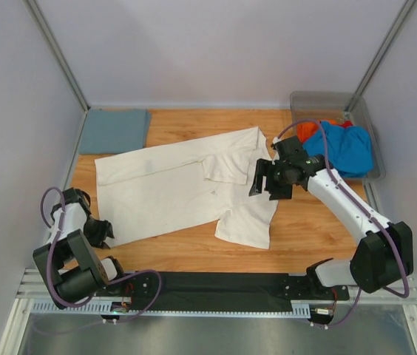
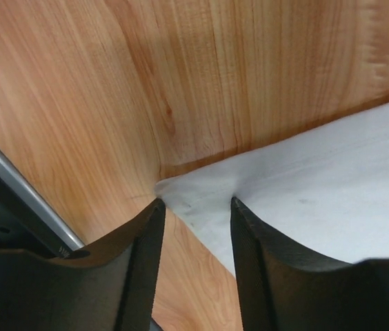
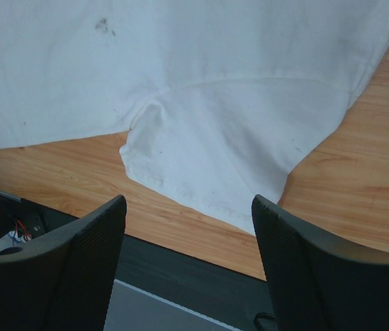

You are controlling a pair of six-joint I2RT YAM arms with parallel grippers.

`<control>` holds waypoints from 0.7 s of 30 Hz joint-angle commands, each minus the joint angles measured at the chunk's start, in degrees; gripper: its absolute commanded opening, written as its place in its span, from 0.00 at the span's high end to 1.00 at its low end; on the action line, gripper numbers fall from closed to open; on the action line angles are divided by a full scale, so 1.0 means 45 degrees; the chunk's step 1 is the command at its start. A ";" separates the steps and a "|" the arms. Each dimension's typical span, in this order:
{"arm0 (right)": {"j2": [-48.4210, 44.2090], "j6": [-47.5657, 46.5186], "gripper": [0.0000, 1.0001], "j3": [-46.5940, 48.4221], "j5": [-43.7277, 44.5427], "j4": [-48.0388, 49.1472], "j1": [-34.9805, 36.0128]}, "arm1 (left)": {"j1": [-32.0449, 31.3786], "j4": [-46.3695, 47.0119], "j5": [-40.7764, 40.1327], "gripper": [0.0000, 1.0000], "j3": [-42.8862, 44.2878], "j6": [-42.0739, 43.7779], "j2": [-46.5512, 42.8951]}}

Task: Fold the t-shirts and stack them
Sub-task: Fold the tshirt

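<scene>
Bright even light, thin shadow along white t-shirt (image 2: 318, 186) edge, wrist foregrounds soft

Four t-shirts: one white shirt (image 1: 164, 188) at centre, one grey-blue shirt (image 1: 114, 131) at 10 o'clock, one blue shirt (image 1: 347, 150) and one orange shirt (image 1: 310, 130) at 2 o'clock. One bin (image 1: 319, 98) there too. Two arms: left arm (image 1: 72, 259) at 8 o'clock, right arm (image 1: 345, 203) at 4.

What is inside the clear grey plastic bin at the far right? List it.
The clear grey plastic bin holds a crumpled bright blue cloth t-shirt lying partly over an orange-red cloth t-shirt. Anything beneath them, and the bin's floor there, is covered.
</scene>
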 commanded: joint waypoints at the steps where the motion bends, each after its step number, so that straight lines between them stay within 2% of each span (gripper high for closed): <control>1: -0.0477 0.0029 0.25 -0.0074 -0.0315 0.0432 -0.0074 | 0.0465 0.0986 0.0133 0.51 -0.0515 -0.0360 0.0492; 3: -0.0516 0.0243 0.25 -0.0171 -0.0432 0.0529 -0.0074 | 0.0563 0.1512 0.0133 0.58 -0.0749 -0.0340 0.0669; 6: -0.0672 0.0576 0.25 -0.0756 -0.0627 0.0802 -0.0074 | 0.0563 0.1555 0.0172 0.62 -0.0750 -0.0437 0.1021; 11: -0.0946 0.1805 0.26 -0.2180 0.0035 0.0609 -0.0112 | 0.0563 0.1653 0.0328 0.78 -0.0750 -0.0263 0.0963; 12: -0.0946 0.2039 0.27 -0.2396 0.0075 0.0511 -0.0171 | 0.0563 0.1556 0.0270 0.79 -0.0731 -0.0204 0.0943; 15: -0.0946 0.2997 0.39 -0.3489 -0.0625 0.0393 -0.0931 | 0.0602 0.1341 0.0192 0.78 -0.0731 -0.0048 0.0924; 17: -0.0926 0.3193 0.42 -0.3939 -0.0824 0.0394 -0.1437 | 0.0602 0.1340 0.0250 0.83 -0.0731 0.0030 0.0904; 21: -0.0771 0.2999 0.44 -0.3922 0.0152 0.0081 -0.1753 | 0.0583 0.1320 0.0445 0.83 -0.0731 -0.0008 0.0943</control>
